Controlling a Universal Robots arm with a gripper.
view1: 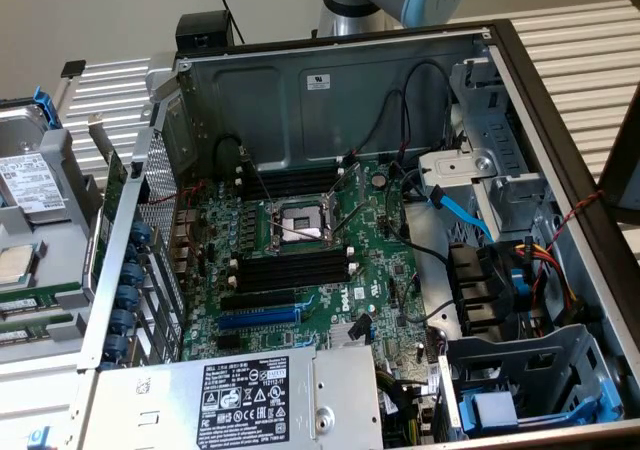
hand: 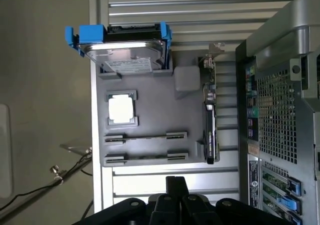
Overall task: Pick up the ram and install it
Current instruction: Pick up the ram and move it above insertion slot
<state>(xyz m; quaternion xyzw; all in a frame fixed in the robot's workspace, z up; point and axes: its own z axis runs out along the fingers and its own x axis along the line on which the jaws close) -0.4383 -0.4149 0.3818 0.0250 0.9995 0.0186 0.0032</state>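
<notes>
Tray: grey tray (hand: 155, 102) is lying outside the case, spreading out ahead of the fingertips.
Ram: ram (hand: 145, 157) is sitting in the tray holder nearest the fingertips, apparently on edge, just ahead of them and not touching them.
Second stick: second stick (hand: 145, 136) is lying parallel, just beyond the ram as reckoned from the fingers.
Long axis: ram is running crosswise to the way the fingers are pointing; the closing line of the jaws seems to be running along the stick, not across its thin faces.
Fingers: gripper (hand: 176, 182) is hovering with its fingers pressed together, gripping nothing.
Case: computer case (hand: 280, 110) is standing off to one side of the fingers.
Slots: black memory slots (view1: 290, 270) are looking empty inside the case, well apart from the fingers.
</notes>
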